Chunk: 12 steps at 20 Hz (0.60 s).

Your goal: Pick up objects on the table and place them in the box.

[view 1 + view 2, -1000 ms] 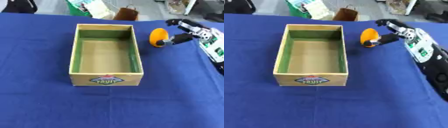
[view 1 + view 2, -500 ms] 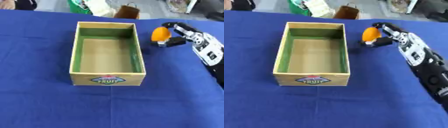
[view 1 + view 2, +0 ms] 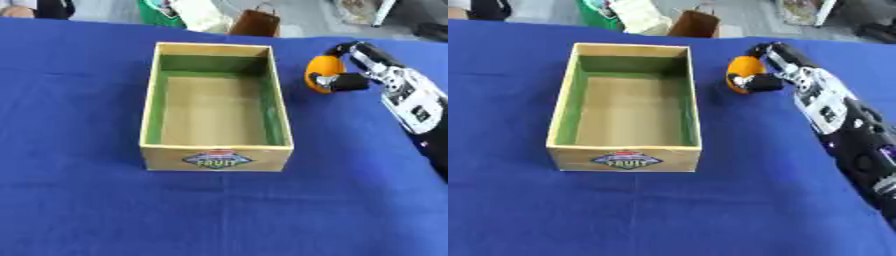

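Round orange fruit, gripped in right robot hand, beside box

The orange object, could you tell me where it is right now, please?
The orange object sits in the curled fingers of the right hand, just right of the box, beside its far right corner.

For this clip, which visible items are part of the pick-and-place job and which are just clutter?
Job items:
- orange round object, held in the right robot hand
- wooden box, nothing inside

Just lying about:
- brown bag beyond the table's far edge
- green and white items beside it
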{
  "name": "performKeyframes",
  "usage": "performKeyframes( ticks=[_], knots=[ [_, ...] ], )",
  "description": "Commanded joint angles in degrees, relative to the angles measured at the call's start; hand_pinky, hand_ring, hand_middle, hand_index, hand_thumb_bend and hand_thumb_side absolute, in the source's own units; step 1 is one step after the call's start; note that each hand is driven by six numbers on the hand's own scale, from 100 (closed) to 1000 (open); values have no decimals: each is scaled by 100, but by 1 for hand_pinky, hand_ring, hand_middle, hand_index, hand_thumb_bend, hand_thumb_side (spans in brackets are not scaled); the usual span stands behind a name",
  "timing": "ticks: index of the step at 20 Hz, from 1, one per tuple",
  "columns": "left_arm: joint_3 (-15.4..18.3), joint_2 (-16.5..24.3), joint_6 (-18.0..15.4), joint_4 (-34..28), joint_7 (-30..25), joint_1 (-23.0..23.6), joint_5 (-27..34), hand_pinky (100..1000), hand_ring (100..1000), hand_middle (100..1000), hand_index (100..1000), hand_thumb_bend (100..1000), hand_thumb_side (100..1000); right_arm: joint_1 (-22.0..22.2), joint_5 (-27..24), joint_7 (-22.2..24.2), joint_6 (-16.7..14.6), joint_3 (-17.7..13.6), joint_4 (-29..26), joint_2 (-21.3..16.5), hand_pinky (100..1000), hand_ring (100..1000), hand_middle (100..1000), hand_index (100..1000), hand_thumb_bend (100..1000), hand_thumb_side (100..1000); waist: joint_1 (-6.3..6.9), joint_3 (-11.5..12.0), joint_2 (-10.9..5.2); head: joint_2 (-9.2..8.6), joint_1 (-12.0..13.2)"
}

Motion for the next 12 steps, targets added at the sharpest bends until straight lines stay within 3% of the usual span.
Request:
performKeyframes(
  ticks=[1, 6, 12],
  knots=[
    [-3, 49, 18, -60, -9, -50, 27, 526, 428, 459, 585, 100, 811, -65, -129, 90, -3, 4, -145, -176, 855, 1000, 670, 820, 100, 387, 16, -2, -114, -56, 5],
    [-7, 47, 38, -73, -7, -56, 19, 532, 429, 460, 586, 100, 802, -84, 80, 141, 38, -5, -116, -171, 795, 932, 597, 740, 100, 355, 4, 27, -132, -82, -5],
    [-6, 41, 60, -85, -10, -57, 14, 532, 429, 460, 585, 100, 798, -53, 46, -208, 136, -36, -200, -177, 745, 884, 607, 655, 100, 369, -5, 14, -145, -77, 14]
  ],
)
